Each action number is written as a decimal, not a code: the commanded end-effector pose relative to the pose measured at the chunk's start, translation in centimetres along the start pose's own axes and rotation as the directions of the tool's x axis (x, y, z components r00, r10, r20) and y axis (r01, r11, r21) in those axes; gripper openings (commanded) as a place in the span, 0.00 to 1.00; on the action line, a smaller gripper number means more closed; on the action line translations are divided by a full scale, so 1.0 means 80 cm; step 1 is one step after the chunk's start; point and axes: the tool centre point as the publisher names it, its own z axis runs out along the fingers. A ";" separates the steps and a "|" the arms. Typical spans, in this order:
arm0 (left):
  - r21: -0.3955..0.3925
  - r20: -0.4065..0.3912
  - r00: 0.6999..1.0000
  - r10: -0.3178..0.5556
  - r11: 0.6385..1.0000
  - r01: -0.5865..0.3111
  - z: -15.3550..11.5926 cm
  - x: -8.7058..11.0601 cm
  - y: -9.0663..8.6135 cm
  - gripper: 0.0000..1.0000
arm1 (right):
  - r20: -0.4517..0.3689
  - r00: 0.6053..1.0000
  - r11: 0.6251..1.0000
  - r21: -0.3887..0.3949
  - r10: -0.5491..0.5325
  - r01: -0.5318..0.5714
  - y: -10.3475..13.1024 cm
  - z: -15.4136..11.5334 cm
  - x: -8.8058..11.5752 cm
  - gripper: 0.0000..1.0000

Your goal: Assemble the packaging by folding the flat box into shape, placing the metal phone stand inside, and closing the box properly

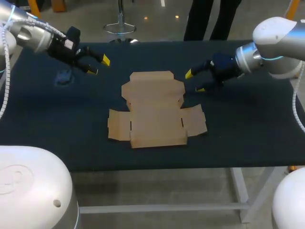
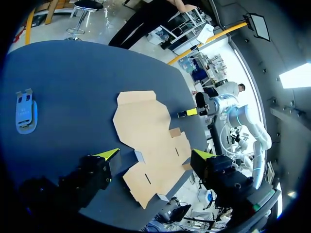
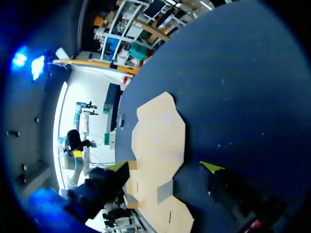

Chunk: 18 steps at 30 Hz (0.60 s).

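Opening step: the flat box (image 1: 155,109) is lying unfolded mid-tabletop (image 1: 248,138), with the phone stand (image 1: 63,76) lying apart at the far left. My left arm (image 1: 43,40) and right arm (image 1: 267,52) are hovering beside its far corners, both jaws spread, gripping nothing. Next, I judge, a side flap needs lifting and creasing upright.
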 end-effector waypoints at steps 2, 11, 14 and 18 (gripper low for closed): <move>-0.007 0.000 1.000 0.002 1.000 -0.002 -0.001 -0.002 -0.002 1.00 | -0.029 1.000 0.998 0.058 0.008 -0.006 0.012 0.021 -0.010 0.93; -0.011 0.009 1.000 0.004 1.000 -0.004 -0.001 -0.002 -0.001 1.00 | -0.022 0.999 0.997 0.074 0.029 -0.027 0.021 0.040 -0.019 0.91; -0.010 0.010 1.000 0.003 1.000 -0.003 0.000 -0.005 -0.001 1.00 | -0.026 0.999 0.997 0.076 0.029 -0.027 0.025 0.043 -0.018 0.89; -0.007 0.008 1.000 -0.003 1.000 0.003 0.000 -0.010 -0.002 1.00 | -0.030 0.999 0.996 0.082 0.029 -0.027 0.029 0.050 -0.018 0.87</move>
